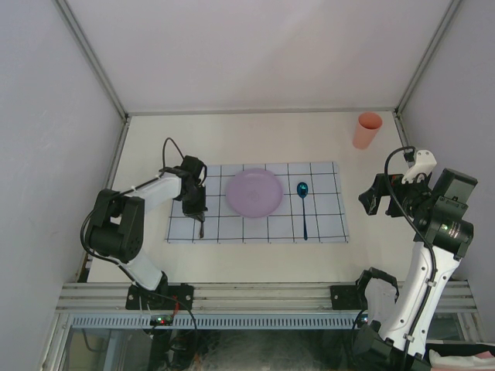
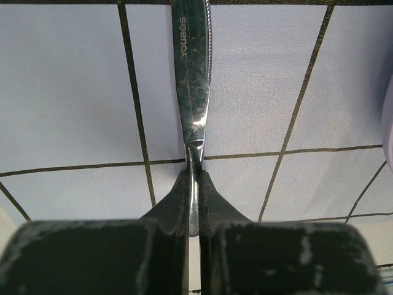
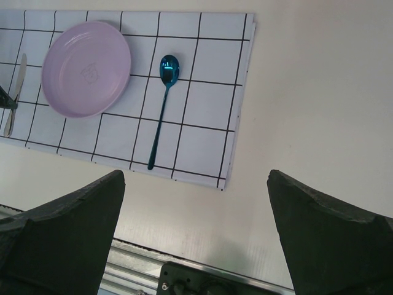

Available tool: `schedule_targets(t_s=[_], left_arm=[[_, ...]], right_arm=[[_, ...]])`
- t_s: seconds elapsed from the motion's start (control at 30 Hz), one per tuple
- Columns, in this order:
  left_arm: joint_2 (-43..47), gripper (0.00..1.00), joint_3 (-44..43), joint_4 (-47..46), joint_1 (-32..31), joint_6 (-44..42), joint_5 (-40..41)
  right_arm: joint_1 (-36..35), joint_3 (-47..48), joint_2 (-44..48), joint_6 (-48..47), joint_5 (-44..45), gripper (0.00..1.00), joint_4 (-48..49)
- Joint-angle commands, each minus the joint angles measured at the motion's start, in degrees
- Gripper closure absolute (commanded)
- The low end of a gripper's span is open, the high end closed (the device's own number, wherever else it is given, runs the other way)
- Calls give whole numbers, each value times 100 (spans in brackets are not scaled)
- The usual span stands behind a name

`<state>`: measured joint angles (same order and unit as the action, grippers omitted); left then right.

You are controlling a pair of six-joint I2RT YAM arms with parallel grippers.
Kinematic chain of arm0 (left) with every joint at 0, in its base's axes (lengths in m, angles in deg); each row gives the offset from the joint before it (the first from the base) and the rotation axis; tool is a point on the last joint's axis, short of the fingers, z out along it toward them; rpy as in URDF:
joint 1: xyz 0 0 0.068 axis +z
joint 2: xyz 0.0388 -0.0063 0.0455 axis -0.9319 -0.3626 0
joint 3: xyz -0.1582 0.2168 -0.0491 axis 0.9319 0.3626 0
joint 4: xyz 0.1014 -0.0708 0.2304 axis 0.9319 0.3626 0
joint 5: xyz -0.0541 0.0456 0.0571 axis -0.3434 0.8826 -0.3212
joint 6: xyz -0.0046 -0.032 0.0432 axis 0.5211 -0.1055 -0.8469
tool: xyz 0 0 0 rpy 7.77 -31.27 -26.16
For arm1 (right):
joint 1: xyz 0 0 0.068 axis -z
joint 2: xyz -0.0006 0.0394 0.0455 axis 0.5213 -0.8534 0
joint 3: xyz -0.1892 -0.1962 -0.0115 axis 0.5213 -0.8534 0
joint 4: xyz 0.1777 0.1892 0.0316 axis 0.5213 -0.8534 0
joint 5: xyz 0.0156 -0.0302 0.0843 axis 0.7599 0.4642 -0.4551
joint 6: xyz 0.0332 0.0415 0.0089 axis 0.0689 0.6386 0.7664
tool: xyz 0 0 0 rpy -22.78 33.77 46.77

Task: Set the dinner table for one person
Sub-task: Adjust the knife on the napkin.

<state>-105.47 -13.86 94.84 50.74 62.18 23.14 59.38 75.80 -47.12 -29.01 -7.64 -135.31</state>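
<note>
My left gripper is shut on a silver knife over the left part of the gridded placemat. The blade points away from the wrist and lies low against the placemat. The knife's other end sticks out below the fingers. A lilac plate sits in the middle of the placemat, and a blue spoon lies to its right. My right gripper is open and empty above the bare dinner table, to the right of the placemat. The plate and spoon also show in the right wrist view.
An orange cup stands upright at the table's far right corner. Aluminium rails run along the near edge, and white walls close in the other sides.
</note>
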Motion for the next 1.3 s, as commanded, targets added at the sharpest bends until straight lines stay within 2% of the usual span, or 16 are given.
schedule_targets(t_s=[0.0,0.53,0.57,0.67,0.7,0.8,0.97,1.2,1.27], left_arm=[[153,100,24,-91,-34,42,-84],[126,99,-4,-117,-35,24,-177],[148,92,-49,-109,-38,-36,-186],[418,53,-298,19,-111,-202,285],[508,43,-395,78,-145,-284,475],[681,26,-624,251,-202,-458,694],[1005,22,-1102,450,-107,-775,1404],[1536,22,-1374,-153,146,-1510,2838],[1534,22,-1461,-178,353,-1594,2913]], right_arm=[[-24,-7,63,-24,-88,0,127],[-18,-9,61,-49,-86,0,88],[-16,-7,59,-59,-87,0,81],[-18,-23,57,-53,-91,0,110],[-14,-39,59,-56,-91,0,120],[-12,-130,84,-39,-117,0,131],[-87,-268,94,64,-141,0,245],[-778,-537,-61,181,668,0,956],[-953,-547,-206,224,769,0,1154]])
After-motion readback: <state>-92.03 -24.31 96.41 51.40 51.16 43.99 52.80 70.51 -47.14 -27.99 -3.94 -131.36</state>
